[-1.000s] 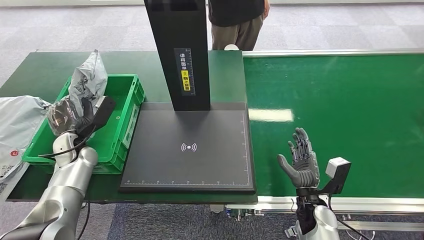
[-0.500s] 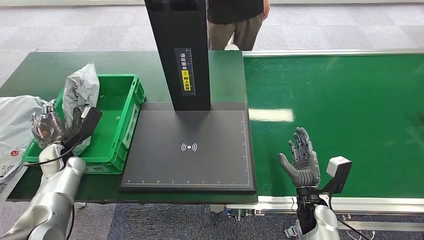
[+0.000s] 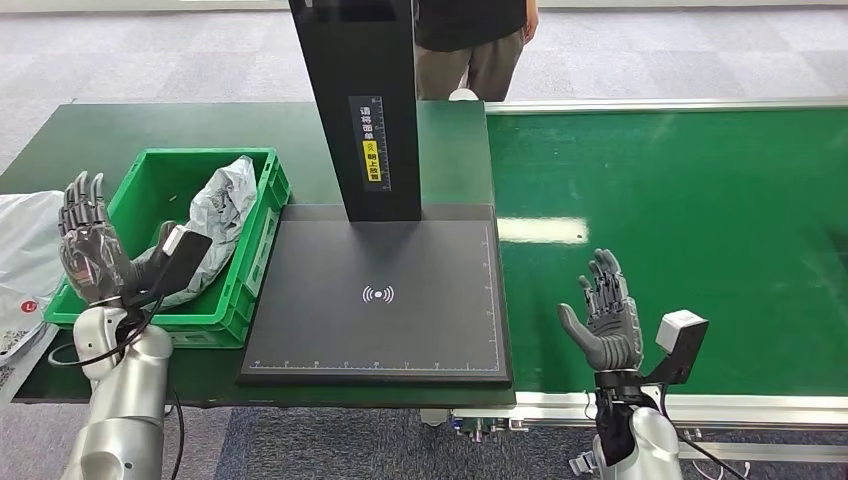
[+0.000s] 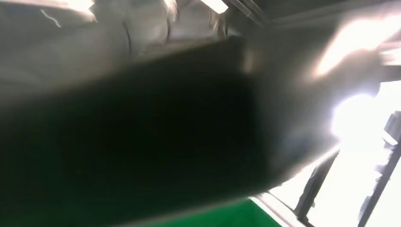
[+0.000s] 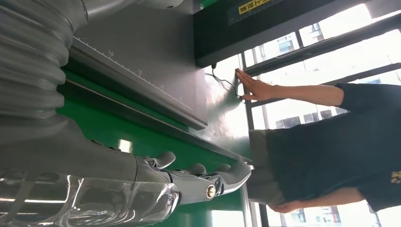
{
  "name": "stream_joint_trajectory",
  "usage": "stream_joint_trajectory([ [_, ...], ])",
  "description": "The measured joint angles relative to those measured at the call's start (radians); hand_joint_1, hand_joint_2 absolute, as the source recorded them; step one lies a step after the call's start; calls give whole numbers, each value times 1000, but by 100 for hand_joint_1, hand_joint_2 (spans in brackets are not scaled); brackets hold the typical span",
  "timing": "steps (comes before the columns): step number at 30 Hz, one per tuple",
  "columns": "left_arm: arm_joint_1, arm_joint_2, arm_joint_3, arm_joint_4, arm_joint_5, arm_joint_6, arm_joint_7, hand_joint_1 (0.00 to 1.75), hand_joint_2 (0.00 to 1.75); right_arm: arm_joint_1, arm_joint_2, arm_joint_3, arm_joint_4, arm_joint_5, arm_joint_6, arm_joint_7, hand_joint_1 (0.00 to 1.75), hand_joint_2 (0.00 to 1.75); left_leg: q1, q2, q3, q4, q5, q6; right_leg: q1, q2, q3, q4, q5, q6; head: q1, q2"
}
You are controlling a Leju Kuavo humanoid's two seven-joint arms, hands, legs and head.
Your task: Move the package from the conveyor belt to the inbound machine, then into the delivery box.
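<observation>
The grey plastic package [image 3: 212, 222] lies crumpled inside the green delivery box [image 3: 262, 214], leaning toward its right wall. My left hand [image 3: 88, 243] is raised over the box's left edge, fingers spread and holding nothing, a short way from the package. My right hand [image 3: 606, 318] hovers open above the near edge of the green conveyor belt [image 3: 690, 200], fingers up; its fingers [image 5: 198, 177] stretch out empty in the right wrist view. The black inbound machine pad [image 3: 380, 292] sits bare between box and belt. The left wrist view is dark and blurred, with grey package film [image 4: 94, 33] close by.
The machine's black post [image 3: 362, 105] rises behind the pad. A person [image 3: 470, 45] stands behind the table; that person's hand [image 5: 255, 87] rests on the table edge. More white and grey bags [image 3: 25, 250] lie left of the box.
My left hand let go of the package, which dropped into the green box, and the hand drew back to the left with fingers opening. The right hand stayed put.
</observation>
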Motion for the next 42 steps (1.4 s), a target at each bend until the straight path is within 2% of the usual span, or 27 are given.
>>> stream_joint_trajectory([
  [2, 34, -42, 33, -85, 282, -37, -151, 0, 0, -5, 0, 5, 3, 11, 14, -17, 0, 175, 0, 1, 0, 0, -1, 0, 0, 1, 0, 0, 0, 0, 0, 0],
  [3, 57, -57, 37, -126, 458, -82, -183, 0, 0, -9, 0, 10, 6, 19, 24, -32, 0, 175, 0, 3, 1, 0, -1, -1, -1, 3, 0, 0, 0, 0, 0, 0],
  [5, 111, -77, 23, -206, 791, -218, -189, 0, 0, -18, -1, 19, 12, 39, 44, -67, 0, 175, 0, 4, 2, 0, -2, -1, -1, 5, 0, 0, 0, 1, 0, 0],
  [6, 137, -86, 9, -240, 905, -297, -185, 0, 0, -23, -1, 23, 14, 49, 50, -82, 0, 175, 0, 3, 2, 0, -2, -1, -1, 4, 0, -1, -1, 1, 0, 0],
  [8, 183, -101, -28, -292, 1011, -437, -180, 0, 0, -33, -1, 35, 15, 67, 58, -102, 0, 175, 0, 1, 1, 0, -2, -1, -1, 2, 0, -1, -2, 2, 0, 0],
  [10, 217, -113, -73, -324, 1023, -541, -173, 0, 0, -41, -1, 47, 13, 85, 62, -112, 0, 175, 0, 1, 1, 0, -2, -1, -1, 1, 0, -1, -2, 2, 0, 0],
  [14, 264, -132, -174, -359, 1013, -672, -147, 0, 175, -44, -1, 80, -6, 130, 54, -124, 0, 175, 0, 1, 1, 0, -2, -1, -1, 2, 0, -1, -1, 2, 0, 0],
  [23, 325, -156, -362, -378, 968, -811, -63, 0, 175, -45, -1, 174, -55, 160, 27, -125, 0, 175, -1, 1, 1, 0, -2, -1, -1, 2, 0, -1, -2, 2, 0, 0],
  [29, 336, -163, -459, -350, 895, -850, -14, 0, 175, -49, -1, 229, -55, 192, -29, -115, 0, 175, 0, 1, 1, 0, -2, -1, -1, 2, 0, -1, -2, 2, 0, 0],
  [35, 345, -172, -518, -314, 881, -881, -1, 0, 175, -60, -1, 265, -40, 233, -125, -94, 0, 175, -1, 1, 0, 0, -2, -1, -1, 2, 0, -1, -2, 2, 0, 0],
  [42, 342, -177, -563, -266, 876, -921, -14, 0, 175, -64, -1, 284, -9, 221, -161, -85, 0, 175, -1, 1, 0, 0, -2, -1, -1, 2, 0, -1, -2, 3, 0, 0],
])
